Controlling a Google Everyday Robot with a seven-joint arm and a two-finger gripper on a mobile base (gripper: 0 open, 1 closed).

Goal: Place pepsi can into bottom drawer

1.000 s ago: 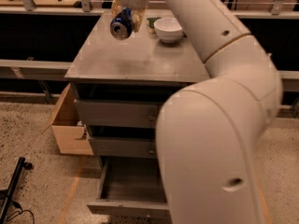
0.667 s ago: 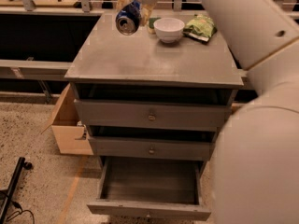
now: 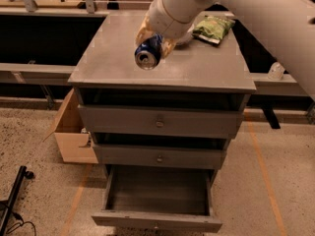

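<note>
The pepsi can [image 3: 147, 57] is held in the claw [image 3: 153, 44], which is closed around the blue side wall of the can. The can is carried on its side, with one silver end turned toward the camera, and it is seen in the air over the front part of the grey bench [image 3: 106, 60], not resting on it. A green chip bag [image 3: 212, 28] lies further back on the bench, well apart from the can. The bottom drawer [image 3: 157, 223] is pulled out below, with its grey floor bare, while the two upper drawers [image 3: 160, 123] are shut. The can is judged to be light and fairly stiff, but its thin metal wall can be dented if it is squeezed too hard, and the smooth surface may slip under a weak grip. Whether it is full cannot be told. The middle of the side wall, where it is taken now, is considered the best place to hold it. Because the can is round, it should be let go only when it is low inside the drawer, otherwise it may roll or bounce. The front edge of the bench must be passed first.
</note>
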